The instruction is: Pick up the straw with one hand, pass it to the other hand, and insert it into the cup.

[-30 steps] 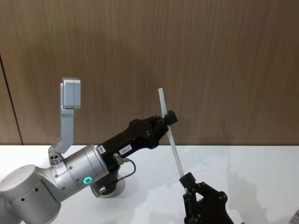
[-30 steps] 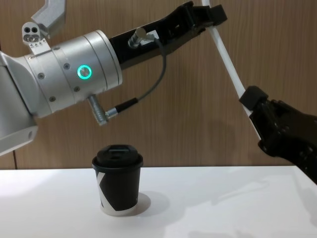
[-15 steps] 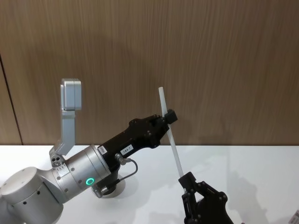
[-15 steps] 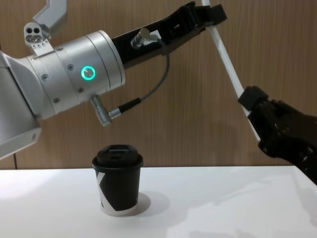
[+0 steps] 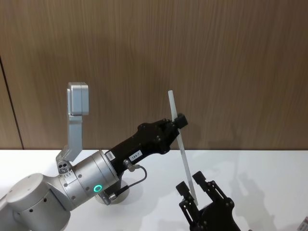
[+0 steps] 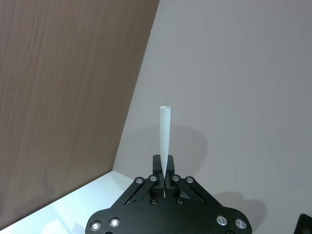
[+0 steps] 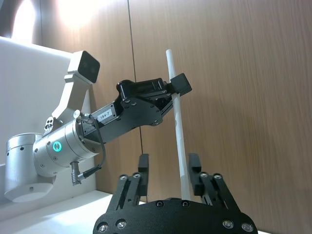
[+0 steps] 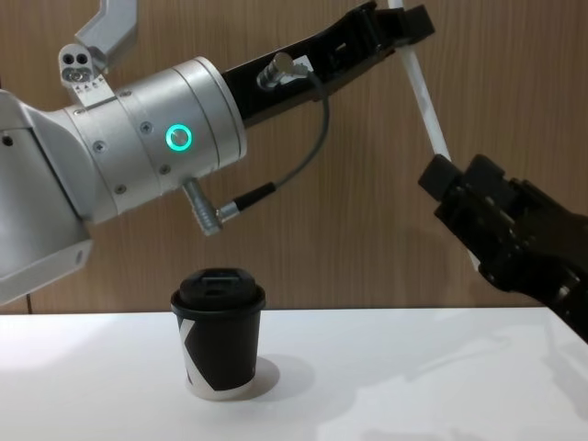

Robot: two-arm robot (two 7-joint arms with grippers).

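Left gripper (image 5: 177,122): black, two-fingered, on a silver arm with a green ring light (image 5: 98,188); centre of the head view, top right of the chest view. Clamped tight on the straw (image 5: 185,159), pinching it a little below its upper end.

Right gripper (image 5: 191,184): black, with blunt blocky fingers; lower centre-right of the head view, right edge of the chest view. Spread wide, gripping nothing; one finger on each side of the straw's lower part, with a gap on both sides in the right wrist view.

Straw: white, long, straight; held in the air, nearly upright, top leaning slightly toward the left of the head view; runs from mid-frame down between the right gripper's fingers.

Cup (image 8: 218,335): black, lidded, white mark on its side; stands upright on the white surface (image 8: 413,386), lower left of the chest view, beneath the left arm, well apart from the straw.

Backdrop: brown wood-panel wall (image 5: 216,57).
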